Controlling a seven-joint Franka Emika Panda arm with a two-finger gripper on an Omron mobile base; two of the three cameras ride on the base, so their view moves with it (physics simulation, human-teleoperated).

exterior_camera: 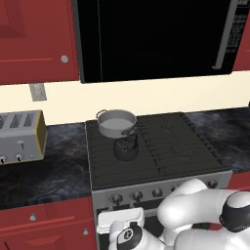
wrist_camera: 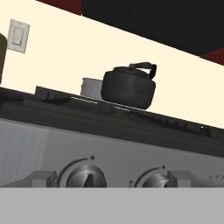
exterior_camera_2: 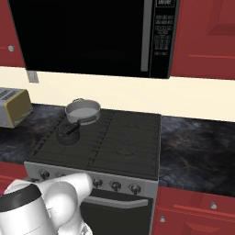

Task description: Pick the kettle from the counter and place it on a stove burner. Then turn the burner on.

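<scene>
The small squat dark grey-black kettle [exterior_camera: 126, 148] with its arched handle already sits on the front-left burner of the black grated stove [exterior_camera: 166, 161], just in front of the wide silver pot [exterior_camera: 116, 122]. The gripper [wrist_camera: 112, 178] hangs low before the control panel, jaws spread empty, straddling two round grey knobs [wrist_camera: 84, 176], the kettle up beyond them.

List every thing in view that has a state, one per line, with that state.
kettle: upright on the front left stove burner, free of the hand
silver pot: upright on the rear left burner, just behind the kettle
stove knobs: two close ahead of the hand, untouched
hand: low before the stove front, fingers apart, holding nothing
microwave: door shut
toaster: on the counter, slots empty
</scene>
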